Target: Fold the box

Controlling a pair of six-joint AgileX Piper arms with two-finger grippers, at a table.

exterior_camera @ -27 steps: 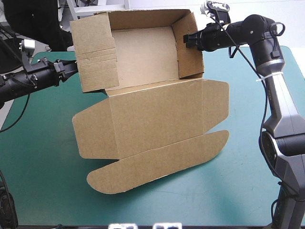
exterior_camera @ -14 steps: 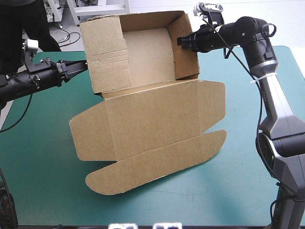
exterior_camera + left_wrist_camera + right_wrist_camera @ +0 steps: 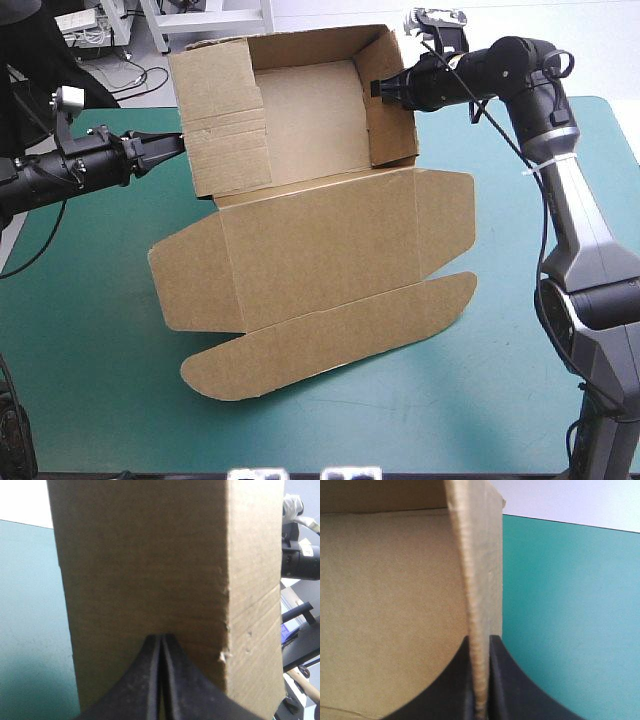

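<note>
The box (image 3: 300, 190) filled the centre of the high view. Its tray (image 3: 305, 110) was tipped up at upper centre with the opening toward the camera. The lid (image 3: 320, 260) ran down through mid-frame, and its rounded flap (image 3: 330, 345) hung above the cover (image 3: 90, 330) at lower centre. The left gripper (image 3: 178, 145), entering from the left edge, was shut empty against the outside of the left wall (image 3: 220, 120); its own view showed only a thin sliver between the fingers. The right gripper (image 3: 378, 88), at upper right, pinched the edge of the right wall (image 3: 395, 110), with the board plainly between its narrow fingers.

The step in hand looked like handling the raised tray as a pair. To do it well, both arms should move together at matching height, so the tray neither twists nor splays. The right grip sat near a wall edge, so a sideways pull might slip the board free. The lid should trail lightly rather than buckle against the cover.
</note>
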